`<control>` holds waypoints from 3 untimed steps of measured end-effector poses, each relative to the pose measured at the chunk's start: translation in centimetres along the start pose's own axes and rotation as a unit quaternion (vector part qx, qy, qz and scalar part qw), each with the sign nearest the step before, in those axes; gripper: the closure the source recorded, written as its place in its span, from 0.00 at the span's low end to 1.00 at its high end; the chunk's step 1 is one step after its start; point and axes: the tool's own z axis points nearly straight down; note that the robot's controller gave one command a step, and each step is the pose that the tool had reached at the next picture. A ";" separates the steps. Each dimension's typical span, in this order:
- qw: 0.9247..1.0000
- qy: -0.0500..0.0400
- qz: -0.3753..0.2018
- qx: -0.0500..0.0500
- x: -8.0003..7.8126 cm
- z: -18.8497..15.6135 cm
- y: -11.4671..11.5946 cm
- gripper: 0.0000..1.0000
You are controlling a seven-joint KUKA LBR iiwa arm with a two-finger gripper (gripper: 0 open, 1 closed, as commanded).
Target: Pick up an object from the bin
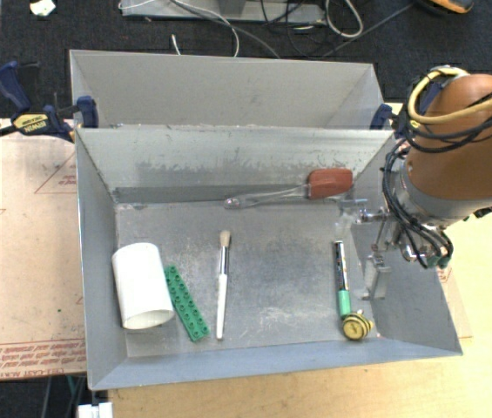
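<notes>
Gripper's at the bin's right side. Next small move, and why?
Probably nudge the gripper toward the middle of the bin, over the pen with the green end. It is the nearest thing, lying flat just beside the gripper.

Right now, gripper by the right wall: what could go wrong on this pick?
1. The gripper hangs close to the bin's sloped right wall; descending may scrape it.
2. The thin pen beside it lies flat, so it could slip.
3. The yellow round thing sits at the pen's tip and may get knocked.
</notes>
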 end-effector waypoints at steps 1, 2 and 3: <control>0.999 0.001 -0.046 0.001 -0.1 4.2 -1.3 0.00; 1.000 -0.002 -0.028 0.000 1.6 12.2 1.7 0.00; 0.993 -0.006 -0.116 0.002 1.1 14.8 -4.9 0.00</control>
